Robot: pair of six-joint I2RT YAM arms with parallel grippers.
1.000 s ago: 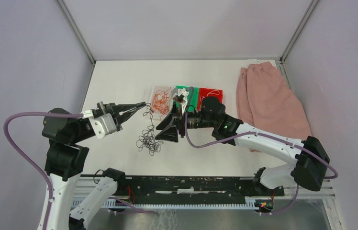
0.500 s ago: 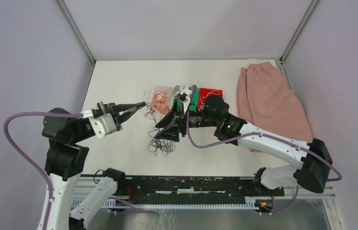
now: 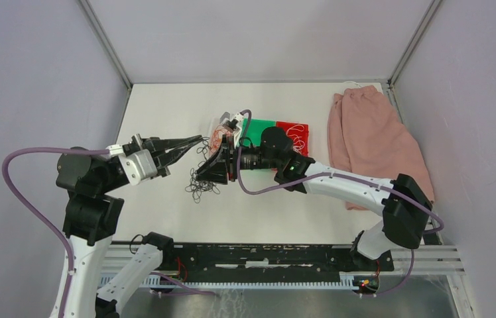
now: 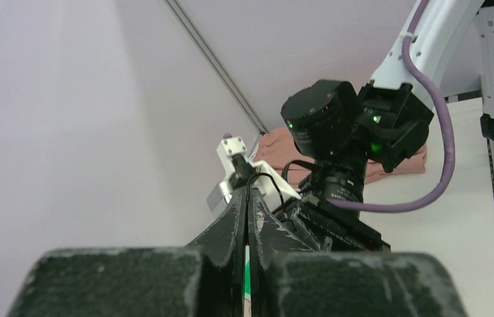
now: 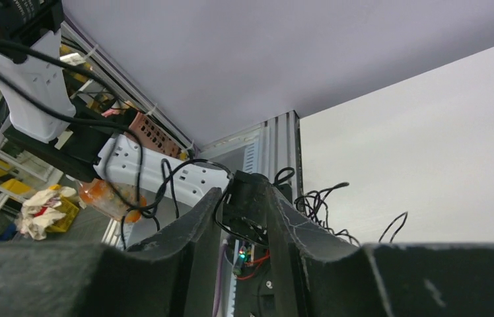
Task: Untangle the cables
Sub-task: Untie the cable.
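Left claw (image 3: pixel 195 140) is raised over the left-middle of the table (image 3: pixel 159 106), pointing right, fingers pressed together. In the left wrist view (image 4: pixel 244 191) a black strand sits at the tips; it looks pinched. From there black strands drop to the cables (image 3: pixel 202 187), a loose black clump hanging in the air just near of both claws. More cables, orange-red, lie just far of the claws, partly hidden by the right arm.

Right claw (image 3: pixel 204 176) reaches in from the right, pointing left, high over the table at the black clump's right edge and close to the left claw's tips. Its jaws are slightly spread, with a gap showing in the right wrist view (image 5: pixel 241 191) and black curls just beside one finger. Can't tell if a strand is between.

Pink cloth (image 3: pixel 371 132) lies far right, well apart.
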